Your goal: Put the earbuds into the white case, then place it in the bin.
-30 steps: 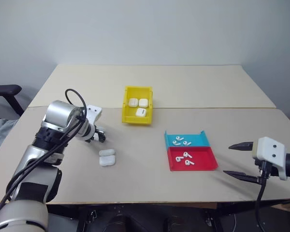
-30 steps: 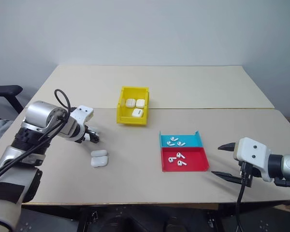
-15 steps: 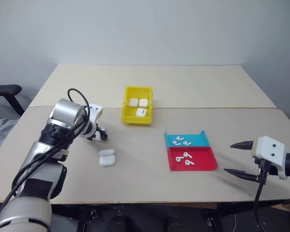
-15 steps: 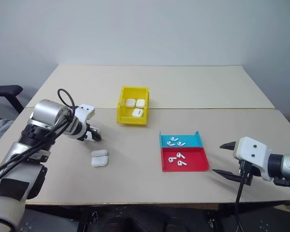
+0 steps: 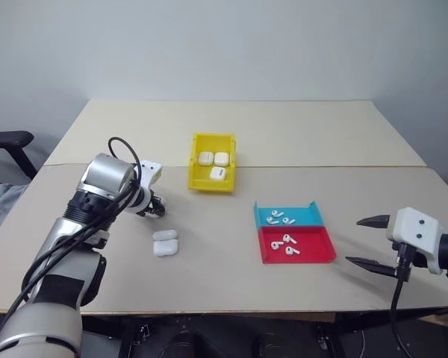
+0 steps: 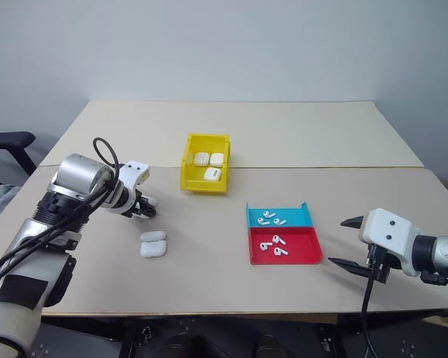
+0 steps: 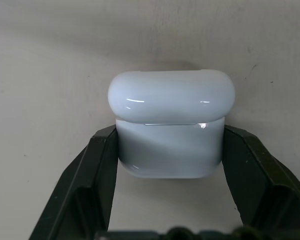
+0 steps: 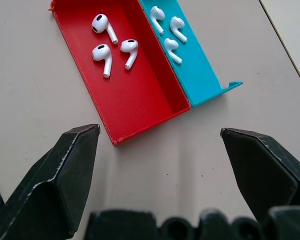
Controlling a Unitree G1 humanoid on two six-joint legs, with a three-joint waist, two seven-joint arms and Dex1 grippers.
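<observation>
A white case [image 7: 170, 125] with its lid closed stands on the beige table, and my left gripper [image 7: 168, 134] is shut on it, one black finger [image 7: 97, 170] pressed against each side. From above, that gripper [image 5: 155, 212] sits left of the yellow bin [image 5: 211, 185], which holds three white cases [image 5: 214, 162]. One more case lies just in front of the gripper. The earbuds [image 8: 110, 50] lie in a red and blue tray [image 5: 313, 253], three per compartment. My right gripper [image 5: 353, 240] hovers open to the right of the tray, with nothing between its fingers.
The table [image 5: 284, 134] is made of two beige tops joined by a seam behind the bin. A black chair arm [image 5: 4, 139] sticks out past the left edge. The table's front edge runs close to my right gripper.
My left gripper has shut on the white case after standing open around it. The left forearm has swung slightly. The right arm stays where it was.
</observation>
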